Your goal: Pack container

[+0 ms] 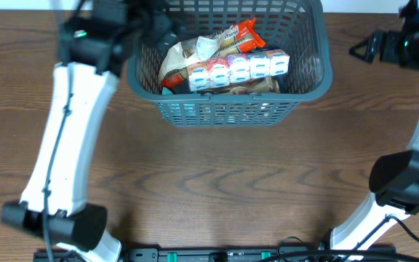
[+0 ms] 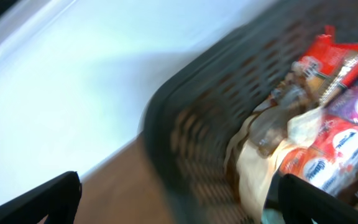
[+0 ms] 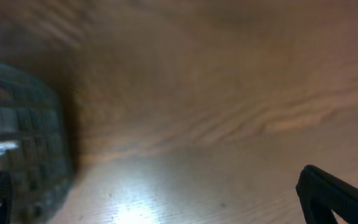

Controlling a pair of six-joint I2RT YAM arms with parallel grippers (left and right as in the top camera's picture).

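The container (image 1: 228,109) sits far centre, full of snacks (image 1: 231,65). My left gripper (image 2: 179,200), by its left rim, and right gripper (image 1: 362,45), far right, both gape wide and empty. I'd move the left one out to the left, as it's already well above the rim.

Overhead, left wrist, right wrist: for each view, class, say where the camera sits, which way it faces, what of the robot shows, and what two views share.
Overhead: above the table, facing straight down on the container and its snack packets; both arms, left gripper and right gripper show.
Left wrist: on the left arm, facing the container's corner and packets; its spread fingertips show.
Right wrist: on the right arm, facing the table, container at left; its fingertips show.
Shared: the container, in all three.
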